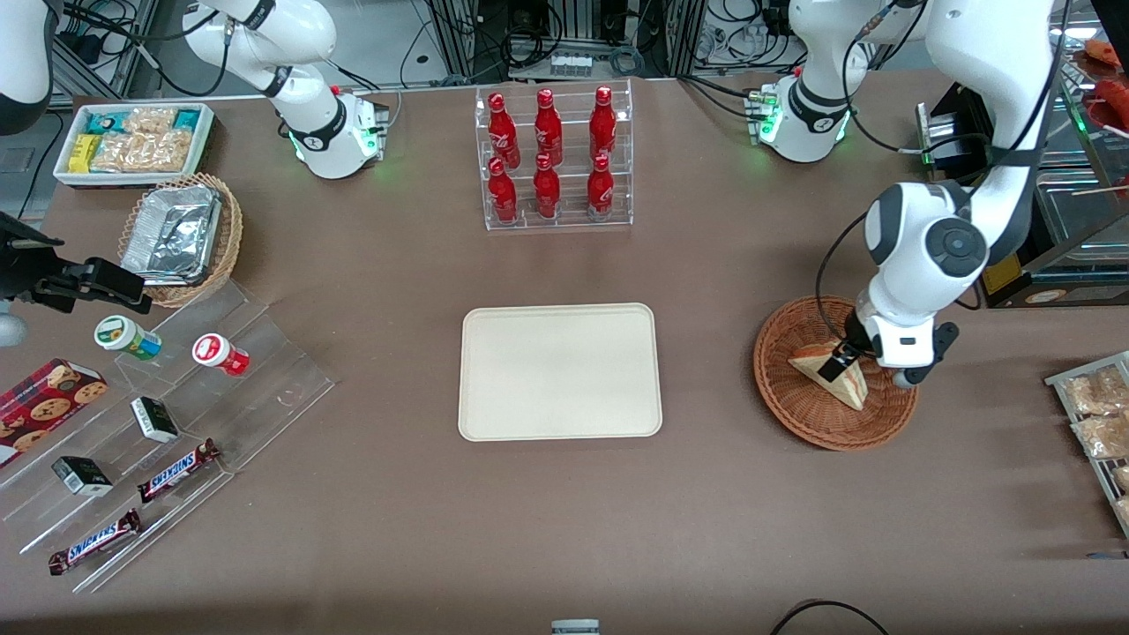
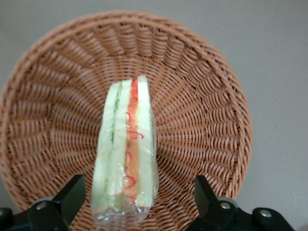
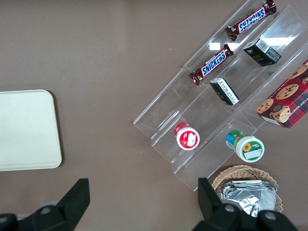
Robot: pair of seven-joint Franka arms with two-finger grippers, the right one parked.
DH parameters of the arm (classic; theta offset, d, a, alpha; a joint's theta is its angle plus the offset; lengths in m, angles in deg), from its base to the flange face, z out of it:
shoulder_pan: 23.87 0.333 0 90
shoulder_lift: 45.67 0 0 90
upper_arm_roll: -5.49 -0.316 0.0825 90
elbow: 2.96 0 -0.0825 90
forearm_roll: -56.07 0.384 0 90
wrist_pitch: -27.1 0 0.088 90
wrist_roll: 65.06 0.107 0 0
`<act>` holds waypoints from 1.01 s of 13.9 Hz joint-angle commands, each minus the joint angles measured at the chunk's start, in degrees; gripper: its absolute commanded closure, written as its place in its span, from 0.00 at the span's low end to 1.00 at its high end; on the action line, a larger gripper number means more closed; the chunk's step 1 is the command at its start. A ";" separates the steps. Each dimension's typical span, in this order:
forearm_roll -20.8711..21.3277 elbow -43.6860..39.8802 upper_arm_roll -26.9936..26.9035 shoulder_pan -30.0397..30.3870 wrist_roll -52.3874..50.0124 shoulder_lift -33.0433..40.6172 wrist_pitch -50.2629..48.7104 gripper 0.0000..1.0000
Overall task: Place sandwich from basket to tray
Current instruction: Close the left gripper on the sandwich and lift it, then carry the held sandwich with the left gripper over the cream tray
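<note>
Over the basket (image 1: 798, 401), gripper (image 2: 137, 204) lowered, spread wide astride the sandwich (image 2: 127, 149), not gripping.

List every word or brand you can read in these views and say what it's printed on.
"SNICKERS": first chocolate bar on the clear stepped stand.
"SNICKERS": second chocolate bar, nearer the front camera.
Unreadable: red bottle labels, cup lids, cookie box, small dark boxes.
The sandwich, between the open pincer fingers, shows no text.
</note>
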 commanded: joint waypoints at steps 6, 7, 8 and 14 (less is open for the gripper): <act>0.55 0.06 -0.42 -1.18 -1.49 -2.53 2.76 0.79; 0.81 -0.03 -0.51 -1.18 -1.41 -2.18 2.58 1.00; 0.90 -0.12 -0.51 -1.18 -1.14 -1.40 2.23 1.00; 4.68 -8.43 2.02 -2.31 -0.35 5.99 -21.96 1.00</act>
